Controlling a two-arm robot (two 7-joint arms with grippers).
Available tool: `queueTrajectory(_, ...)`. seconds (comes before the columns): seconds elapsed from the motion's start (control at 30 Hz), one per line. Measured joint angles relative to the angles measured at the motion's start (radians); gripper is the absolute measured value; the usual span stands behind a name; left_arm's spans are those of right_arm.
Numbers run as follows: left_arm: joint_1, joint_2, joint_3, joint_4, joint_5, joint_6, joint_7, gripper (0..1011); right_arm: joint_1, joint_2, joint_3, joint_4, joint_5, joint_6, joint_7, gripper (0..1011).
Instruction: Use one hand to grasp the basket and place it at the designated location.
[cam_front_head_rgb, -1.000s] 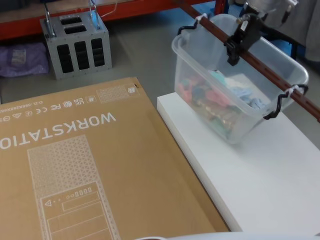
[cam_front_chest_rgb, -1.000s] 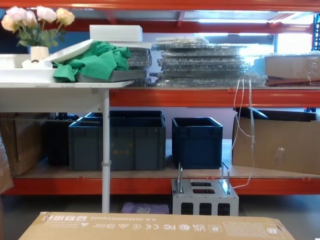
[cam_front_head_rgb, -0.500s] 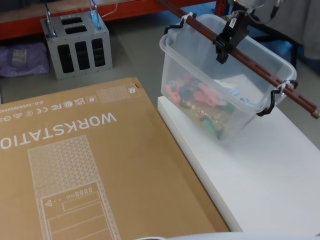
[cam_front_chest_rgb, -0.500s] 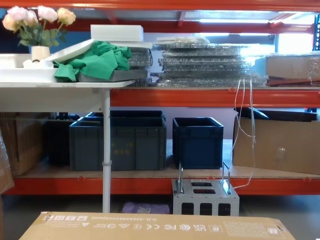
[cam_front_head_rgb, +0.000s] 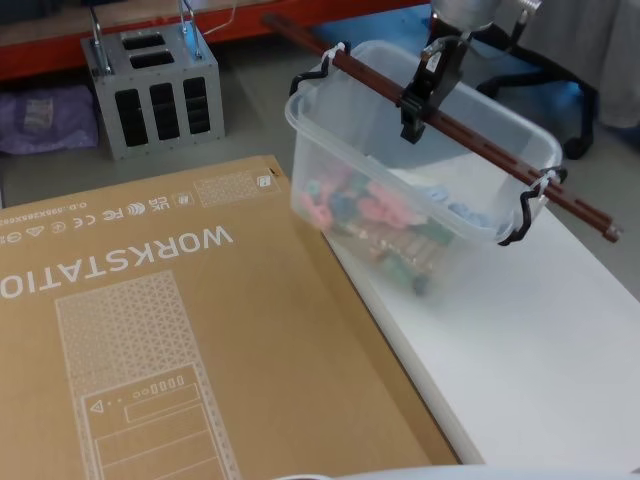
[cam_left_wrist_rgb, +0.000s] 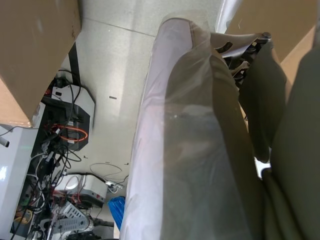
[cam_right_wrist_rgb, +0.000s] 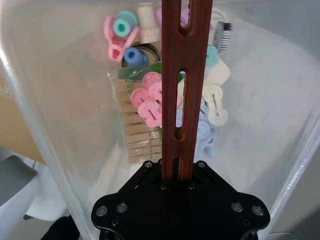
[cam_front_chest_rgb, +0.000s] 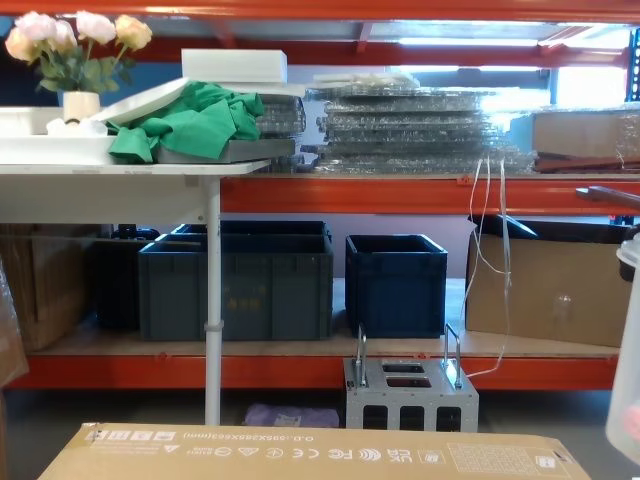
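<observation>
Translucent milky-white basket (cam_front_head_rgb: 332, 150) with reddish-brown handle (cam_front_head_rgb: 480, 149), holding pastel pink and blue clips (cam_right_wrist_rgb: 150, 107)

- The basket (cam_front_head_rgb: 332, 150) is a milky tub with colorful clips (cam_front_head_rgb: 370, 205) inside, hanging tilted.
- The right gripper (cam_front_head_rgb: 412, 110) grips its brown bar handle (cam_front_head_rgb: 480, 148) tight.

Orange-red steel racking (cam_front_chest_rgb: 400, 195) lines the back of the room, dark blue crates (cam_front_chest_rgb: 240, 285) and a cardboard box (cam_front_chest_rgb: 555, 295) on its lowest shelf above a grey floor (cam_front_head_rgb: 255, 100); at the left stands a white table (cam_front_chest_rgb: 120, 185) bearing flowers (cam_front_chest_rgb: 70, 40) and a heap of green cloth (cam_front_chest_rgb: 190, 115).
</observation>
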Motion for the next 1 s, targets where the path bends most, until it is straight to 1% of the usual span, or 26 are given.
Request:
queueTrajectory(0.23,0.0,0.0,0.0,0.0,0.0,0.0,0.0,0,0.006,-0.003,-0.017,-0.017,0.005,-0.013,0.0,1)
queueTrajectory(0.47,0.0,0.0,0.0,0.0,0.0,0.0,0.0,0,0.014,-0.002,-0.036,-0.051,0.005,-0.024,-0.002,1)
queueTrajectory(0.7,0.0,0.0,0.0,0.0,0.0,0.0,0.0,0,0.022,-0.001,-0.051,-0.064,0.007,-0.033,-0.007,0)
queueTrajectory(1.0,0.0,0.0,0.0,0.0,0.0,0.0,0.0,0,0.042,-0.01,-0.077,-0.103,0.004,-0.057,-0.007,1)
